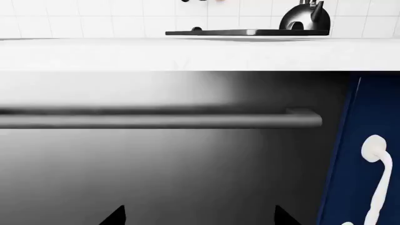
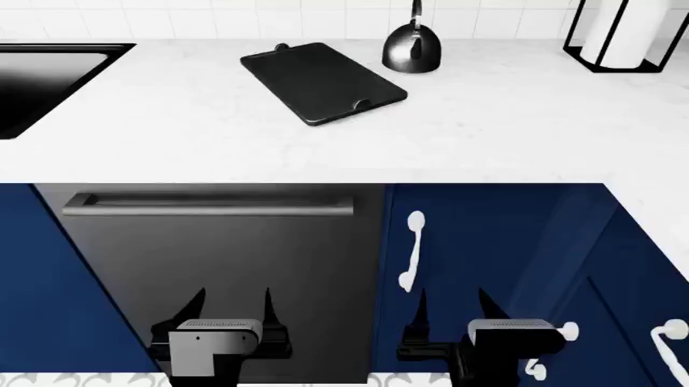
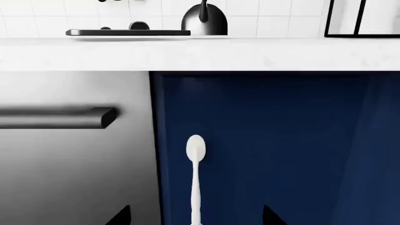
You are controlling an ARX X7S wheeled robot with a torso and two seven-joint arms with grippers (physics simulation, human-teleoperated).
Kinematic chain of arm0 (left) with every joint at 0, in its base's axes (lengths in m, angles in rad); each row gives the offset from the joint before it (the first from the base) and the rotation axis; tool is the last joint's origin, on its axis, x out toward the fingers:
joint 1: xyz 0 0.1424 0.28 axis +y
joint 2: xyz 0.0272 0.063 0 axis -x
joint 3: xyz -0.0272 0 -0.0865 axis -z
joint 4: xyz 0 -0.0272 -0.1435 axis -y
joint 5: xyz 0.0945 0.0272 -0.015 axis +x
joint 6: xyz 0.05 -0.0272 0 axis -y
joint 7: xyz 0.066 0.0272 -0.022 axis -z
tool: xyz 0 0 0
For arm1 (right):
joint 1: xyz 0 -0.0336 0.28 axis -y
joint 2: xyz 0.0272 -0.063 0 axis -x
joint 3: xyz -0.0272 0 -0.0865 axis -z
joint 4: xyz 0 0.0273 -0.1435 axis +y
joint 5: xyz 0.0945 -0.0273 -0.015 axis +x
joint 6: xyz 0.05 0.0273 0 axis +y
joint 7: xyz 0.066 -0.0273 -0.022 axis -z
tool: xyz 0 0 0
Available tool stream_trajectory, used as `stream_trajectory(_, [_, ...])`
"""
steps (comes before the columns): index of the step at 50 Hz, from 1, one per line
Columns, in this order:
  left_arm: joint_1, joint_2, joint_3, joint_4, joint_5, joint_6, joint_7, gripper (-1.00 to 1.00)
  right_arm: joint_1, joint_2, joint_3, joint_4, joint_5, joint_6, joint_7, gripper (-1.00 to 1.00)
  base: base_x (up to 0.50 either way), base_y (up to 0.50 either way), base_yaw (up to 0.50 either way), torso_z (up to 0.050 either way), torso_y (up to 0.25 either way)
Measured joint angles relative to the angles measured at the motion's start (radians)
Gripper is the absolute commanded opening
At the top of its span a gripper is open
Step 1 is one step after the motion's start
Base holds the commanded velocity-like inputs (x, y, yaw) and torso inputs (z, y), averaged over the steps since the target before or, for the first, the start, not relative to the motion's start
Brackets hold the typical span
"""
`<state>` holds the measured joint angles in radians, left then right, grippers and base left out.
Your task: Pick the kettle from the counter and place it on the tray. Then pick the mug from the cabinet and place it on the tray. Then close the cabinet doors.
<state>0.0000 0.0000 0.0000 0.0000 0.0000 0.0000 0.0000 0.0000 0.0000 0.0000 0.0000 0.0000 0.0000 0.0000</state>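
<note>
From the head view, the kettle (image 2: 411, 48) was seen on the counter (image 2: 485, 121), just beside the tray (image 2: 323, 81) — likely slick and rigid, best taken by its handle. Both the left gripper (image 2: 232, 310) and the right gripper (image 2: 453, 310) were held low, fingers spread, empty. In the wrist views, only the kettle's side profile behind the tray was shown. No mug was seen.

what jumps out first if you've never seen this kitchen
The shiny kettle stands at the back of the white counter, just right of the black tray, which lies bare. Below, a steel appliance front with a long bar handle sits beside navy cabinet doors. Both grippers, left and right, hang low before these, jaws open and holding nothing.
</note>
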Motion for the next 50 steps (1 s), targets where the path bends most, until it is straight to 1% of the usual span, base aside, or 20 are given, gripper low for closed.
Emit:
stream_trajectory(13, [0.0, -0.025, 0.024, 0.014, -0.048, -0.019, -0.027, 1.0, -0.014, 0.027, -0.034, -0.023, 0.023, 0.001, 0.032, 1.0, 0.0, 0.0, 0.0, 0.0, 0.0])
stream_trajectory(20, [0.002, -0.044, 0.042, 0.047, -0.06, -0.026, -0.043, 1.0, -0.024, 0.043, -0.05, -0.057, 0.04, 0.012, 0.047, 1.0, 0.0, 0.0, 0.0, 0.05, 0.0])
stream_trajectory(26, [-0.002, -0.063, 0.054, 0.105, -0.07, -0.059, -0.054, 1.0, -0.035, 0.057, -0.06, -0.104, 0.054, 0.03, 0.06, 1.0, 0.0, 0.0, 0.0, 0.05, 0.0])
stream_trajectory(30, [-0.017, -0.077, 0.062, 0.169, -0.072, -0.108, -0.063, 1.0, -0.044, 0.066, -0.065, -0.145, 0.061, 0.048, 0.069, 1.0, 0.0, 0.0, 0.0, 0.05, 0.0])
stream_trajectory(34, [-0.067, -0.096, 0.066, 0.274, -0.079, -0.217, -0.071, 1.0, -0.053, 0.076, -0.071, -0.195, 0.063, 0.069, 0.08, 1.0, 0.0, 0.0, 0.0, 0.05, 0.0])
stream_trajectory(37, [-0.146, -0.112, 0.064, 0.367, -0.089, -0.341, -0.076, 1.0, -0.059, 0.083, -0.075, -0.233, 0.063, 0.084, 0.088, 1.0, 0.0, 0.0, 0.0, 0.05, 0.0])
stream_trajectory(41, [-0.327, -0.132, 0.058, 0.482, -0.106, -0.555, -0.083, 1.0, -0.068, 0.092, -0.08, -0.281, 0.065, 0.105, 0.097, 1.0, 0.0, 0.0, 0.0, 0.05, 0.0])
stream_trajectory(45, [-0.567, -0.139, 0.051, 0.539, -0.126, -0.776, -0.088, 1.0, -0.075, 0.1, -0.086, -0.322, 0.067, 0.122, 0.105, 1.0, 0.0, 0.0, 0.0, 0.05, 0.0])
stream_trajectory(50, [-0.909, -0.13, 0.048, 0.503, -0.139, -0.999, -0.1, 1.0, -0.085, 0.109, -0.093, -0.374, 0.07, 0.146, 0.114, 1.0, 0.0, 0.0, 0.0, 0.05, 0.0])
